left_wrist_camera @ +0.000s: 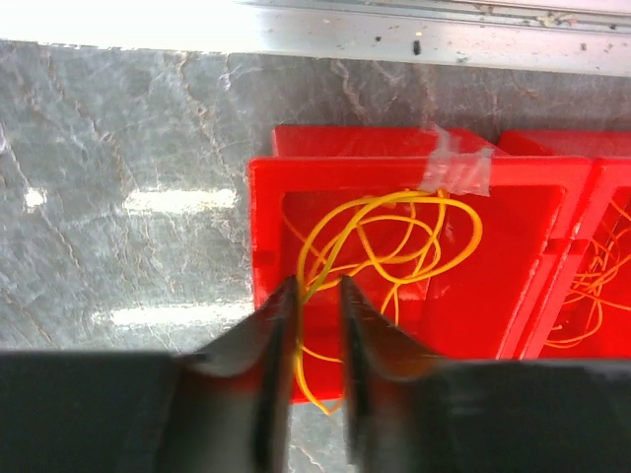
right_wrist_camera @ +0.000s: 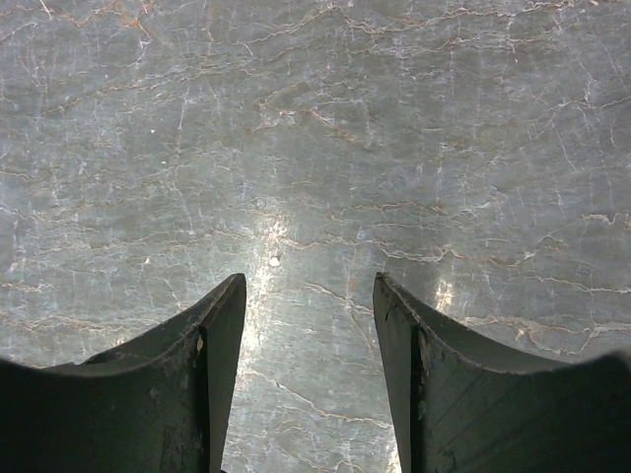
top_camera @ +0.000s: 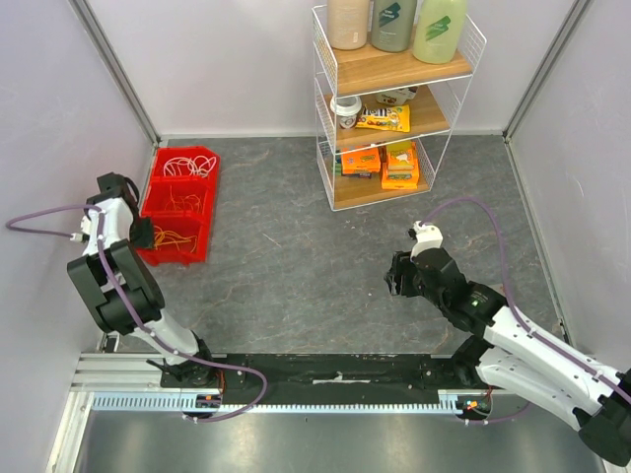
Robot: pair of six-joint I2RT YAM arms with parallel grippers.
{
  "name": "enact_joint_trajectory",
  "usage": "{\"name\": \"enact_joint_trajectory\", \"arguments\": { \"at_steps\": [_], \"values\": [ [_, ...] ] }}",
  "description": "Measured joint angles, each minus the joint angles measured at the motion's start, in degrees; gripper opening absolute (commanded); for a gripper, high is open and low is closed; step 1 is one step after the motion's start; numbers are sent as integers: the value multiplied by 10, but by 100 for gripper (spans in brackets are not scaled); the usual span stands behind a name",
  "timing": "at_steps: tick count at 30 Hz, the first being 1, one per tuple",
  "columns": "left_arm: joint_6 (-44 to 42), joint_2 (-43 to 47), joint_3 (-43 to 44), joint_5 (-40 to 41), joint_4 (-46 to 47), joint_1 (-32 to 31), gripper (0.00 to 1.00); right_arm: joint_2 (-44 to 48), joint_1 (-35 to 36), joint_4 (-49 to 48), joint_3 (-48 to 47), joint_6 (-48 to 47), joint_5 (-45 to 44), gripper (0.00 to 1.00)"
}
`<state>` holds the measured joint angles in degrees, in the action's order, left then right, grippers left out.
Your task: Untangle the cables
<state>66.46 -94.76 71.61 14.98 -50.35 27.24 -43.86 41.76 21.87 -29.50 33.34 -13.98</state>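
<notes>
A loose coil of yellow cable [left_wrist_camera: 394,232] lies in the nearest compartment of a red bin [left_wrist_camera: 264,227], and one loop reaches up to my left gripper. My left gripper [left_wrist_camera: 317,286] sits right over the bin, open by a narrow gap. A yellow strand runs down between the jaws along the left finger without being pinched. Orange cable [left_wrist_camera: 592,286] lies in the adjoining compartment. From above, the white cables [top_camera: 182,165] fill the far compartment and the left gripper [top_camera: 146,233] is at the bin's near left end. My right gripper [top_camera: 394,276] hovers open over bare floor, empty [right_wrist_camera: 308,281].
A white wire rack [top_camera: 389,99] with bottles and orange packets stands at the back centre. Clear tape [left_wrist_camera: 455,168] sticks to the bin's left rim. Grey walls close in left and right. A metal rail [top_camera: 296,399] runs along the near edge.
</notes>
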Motion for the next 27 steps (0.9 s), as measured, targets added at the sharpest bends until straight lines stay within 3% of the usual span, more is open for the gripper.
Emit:
{"name": "enact_joint_trajectory", "arguments": {
  "at_steps": [4,9,13,16,19,24,25,27],
  "values": [
    [-9,6,1,-1,12,-8,76,-9,0,-2,0,0,3,61],
    [-14,50,2,-22,6,-39,79,-13,0,-5,0,0,8,61],
    [-14,114,2,-40,0,-105,77,-12,0,-4,0,0,10,61],
    [-17,170,-6,-52,19,-206,74,-11,0,-4,0,0,10,62],
    [-40,227,-49,-77,84,-355,72,-4,0,2,-3,1,0,63],
    [-152,258,-117,-99,207,-645,74,47,0,27,-19,9,-45,87],
    [-184,261,-122,-93,224,-686,75,67,0,34,-26,9,-58,96],
    [-247,285,-141,-105,260,-747,75,97,0,42,-39,10,-76,98]
  ]
}}
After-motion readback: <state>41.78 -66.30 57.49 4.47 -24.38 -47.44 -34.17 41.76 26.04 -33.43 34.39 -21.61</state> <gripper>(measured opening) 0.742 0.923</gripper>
